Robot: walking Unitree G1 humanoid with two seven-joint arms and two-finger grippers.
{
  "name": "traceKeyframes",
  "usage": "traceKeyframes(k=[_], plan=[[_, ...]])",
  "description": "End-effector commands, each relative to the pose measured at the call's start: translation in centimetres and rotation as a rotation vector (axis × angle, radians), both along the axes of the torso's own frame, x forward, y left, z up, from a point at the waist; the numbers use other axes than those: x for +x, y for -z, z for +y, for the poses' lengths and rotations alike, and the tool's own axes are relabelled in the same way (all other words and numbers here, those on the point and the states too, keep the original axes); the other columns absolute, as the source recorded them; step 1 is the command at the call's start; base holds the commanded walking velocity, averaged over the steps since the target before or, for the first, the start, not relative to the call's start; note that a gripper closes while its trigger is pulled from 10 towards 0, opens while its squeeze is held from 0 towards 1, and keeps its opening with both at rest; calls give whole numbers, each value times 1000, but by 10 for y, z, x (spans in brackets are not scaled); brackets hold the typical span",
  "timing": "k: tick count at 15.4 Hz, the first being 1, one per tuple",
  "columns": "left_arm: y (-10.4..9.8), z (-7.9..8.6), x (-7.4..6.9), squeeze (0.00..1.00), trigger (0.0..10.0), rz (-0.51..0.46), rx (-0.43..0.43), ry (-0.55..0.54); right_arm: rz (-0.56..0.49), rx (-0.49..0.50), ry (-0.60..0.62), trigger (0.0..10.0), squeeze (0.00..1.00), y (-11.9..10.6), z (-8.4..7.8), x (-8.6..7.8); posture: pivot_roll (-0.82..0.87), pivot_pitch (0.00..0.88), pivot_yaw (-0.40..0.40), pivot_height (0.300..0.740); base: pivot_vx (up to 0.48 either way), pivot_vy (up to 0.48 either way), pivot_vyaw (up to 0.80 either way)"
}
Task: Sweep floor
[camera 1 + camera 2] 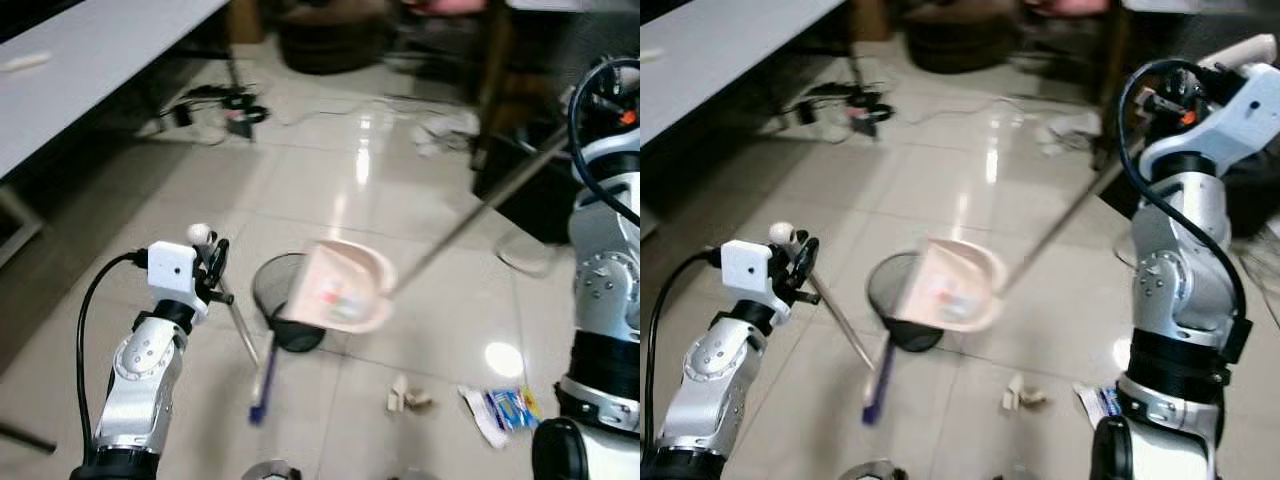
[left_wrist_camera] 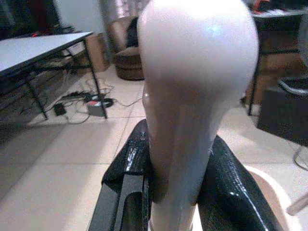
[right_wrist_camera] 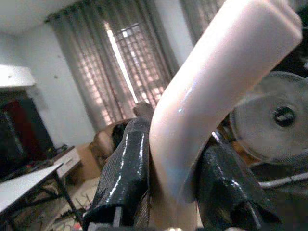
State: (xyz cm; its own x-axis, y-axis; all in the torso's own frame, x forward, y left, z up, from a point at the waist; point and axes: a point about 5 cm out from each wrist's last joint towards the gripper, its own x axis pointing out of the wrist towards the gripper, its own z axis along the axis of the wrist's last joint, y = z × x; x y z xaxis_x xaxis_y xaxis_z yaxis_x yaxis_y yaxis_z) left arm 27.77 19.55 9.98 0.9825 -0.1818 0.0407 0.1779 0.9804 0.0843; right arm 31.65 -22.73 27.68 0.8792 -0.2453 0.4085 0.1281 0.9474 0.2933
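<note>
Right gripper (image 3: 168,192) fingers clamp dustpan (image 1: 345,288) over bin (image 1: 285,300), left gripper (image 2: 173,192) clamps broom (image 1: 262,385); floor scraps (image 1: 408,397) remain.

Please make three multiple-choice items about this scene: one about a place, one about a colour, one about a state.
1. Where is the dustpan?
A. Tilted over the mesh bin
B. On the white table
C. Flat on the floor beside the fan

2. What colour is the dustpan?
A. Green
B. Pale pink
C. Black

3. What is the left gripper doing?
A. Hanging open
B. Gripping a cable
C. Shut on the broom handle

Answers: 1 A, the pan hangs above the bin's rim. 2 B, its shell looks pale pink. 3 C, black fingers press on both sides of the handle.
</note>
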Motion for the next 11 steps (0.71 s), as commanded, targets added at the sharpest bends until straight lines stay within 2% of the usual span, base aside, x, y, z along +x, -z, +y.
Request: traceKeyframes(k=[1, 11], plan=[[-7, 10, -2, 0, 10000, -34, 34, -23, -69, 27, -62, 10000, 0, -12, 14, -1, 9, 64, 68, 740, 390, 0, 0], [-7, 11, -3, 0, 10000, -24, 40, -17, -58, 90, -41, 10000, 0, -1, 7, -7, 12, 80, 74, 740, 386, 0, 0]])
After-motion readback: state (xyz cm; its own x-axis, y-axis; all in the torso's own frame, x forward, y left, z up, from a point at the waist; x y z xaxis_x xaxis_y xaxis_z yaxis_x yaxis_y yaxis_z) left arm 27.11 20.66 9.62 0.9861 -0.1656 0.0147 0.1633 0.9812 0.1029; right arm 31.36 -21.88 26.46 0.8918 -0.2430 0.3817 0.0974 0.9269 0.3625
